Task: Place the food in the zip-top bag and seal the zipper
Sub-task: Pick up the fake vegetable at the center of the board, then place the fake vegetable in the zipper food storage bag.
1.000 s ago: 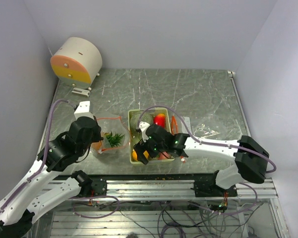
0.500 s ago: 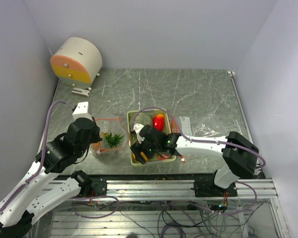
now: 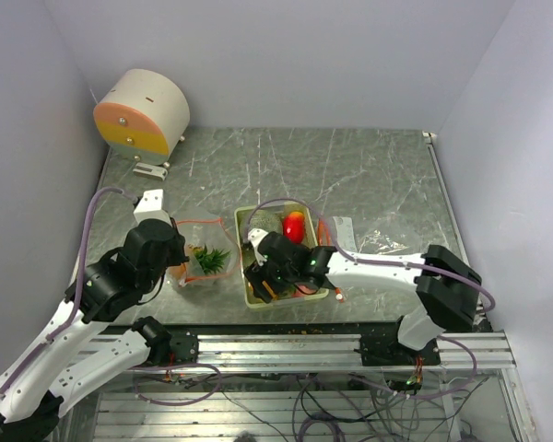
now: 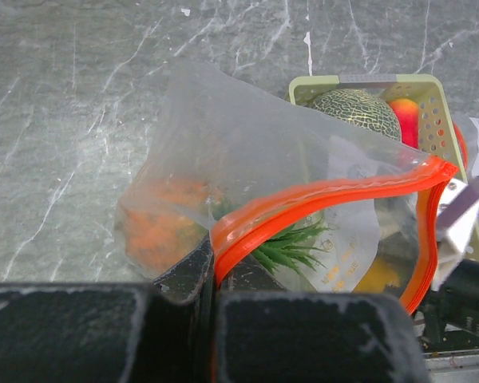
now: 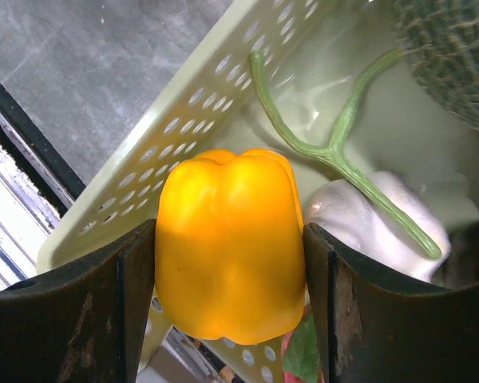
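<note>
**Top external.**
- Zip-top bag: lies toward the near left of the table, with its mouth turned to the basket at the middle of the near edge.
- Left gripper: at the bag's left side.
- Right gripper: low in the basket's near-left corner. Neither grip can be read from this view.
- Green sprig: inside the bag.
- Melon and red piece: at the basket's far end.

**Left wrist.**
- The left gripper is pressed together on the orange zipper rim, holding the mouth open.
- An orange bumpy fruit lies in the bag beside the sprig. The overhead view barely shows it.

**Right wrist.**
- The right gripper's fingers sit against both sides of a yellow pepper, over the basket's near wall.
- Whether the pepper is clear of the floor cannot be told.
- White garlic and a green stem lie on the basket floor. The arm hides both from above.

**Step.**
- Judged to be loading, partway through; sealing has not begun.
- The next move calls for lifting the pepper over the basket wall and carrying it left into the held-open mouth.
</note>
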`<action>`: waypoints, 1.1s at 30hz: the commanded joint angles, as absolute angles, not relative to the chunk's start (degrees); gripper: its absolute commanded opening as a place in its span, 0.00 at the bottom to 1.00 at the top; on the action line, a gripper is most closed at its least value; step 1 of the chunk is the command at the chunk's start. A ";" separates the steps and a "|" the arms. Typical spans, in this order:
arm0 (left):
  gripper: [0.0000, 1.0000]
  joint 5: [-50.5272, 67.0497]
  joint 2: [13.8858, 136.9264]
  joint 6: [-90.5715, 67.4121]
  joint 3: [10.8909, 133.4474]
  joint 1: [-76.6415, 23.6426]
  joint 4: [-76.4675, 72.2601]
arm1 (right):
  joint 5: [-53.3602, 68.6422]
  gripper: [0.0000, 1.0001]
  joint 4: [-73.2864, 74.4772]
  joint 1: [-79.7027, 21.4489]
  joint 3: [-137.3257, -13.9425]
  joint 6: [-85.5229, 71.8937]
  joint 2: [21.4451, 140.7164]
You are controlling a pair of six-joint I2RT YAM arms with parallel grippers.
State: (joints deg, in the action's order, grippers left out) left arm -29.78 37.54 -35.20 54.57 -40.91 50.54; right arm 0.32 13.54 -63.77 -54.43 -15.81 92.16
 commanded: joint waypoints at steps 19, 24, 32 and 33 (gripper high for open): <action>0.07 -27.33 39.32 -36.52 52.11 -40.59 45.58 | 22.19 0.20 -5.59 -63.73 -49.31 -16.56 61.47; 0.07 -26.22 40.16 -36.65 52.23 -40.61 44.30 | 24.54 0.21 -12.01 -63.70 -51.19 -18.24 63.90; 0.07 -24.03 40.33 -36.65 52.83 -40.60 43.72 | 15.47 0.21 -14.88 -63.86 -56.95 -19.91 75.43; 0.07 -23.85 40.48 -36.65 52.90 -40.61 43.84 | 13.80 0.21 -14.89 -63.81 -58.41 -20.22 76.69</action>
State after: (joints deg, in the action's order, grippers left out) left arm -25.82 40.40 -36.07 52.49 -40.91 46.06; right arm 18.83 -11.68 -63.72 -54.37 -18.76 72.47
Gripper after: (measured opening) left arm 0.075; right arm 0.661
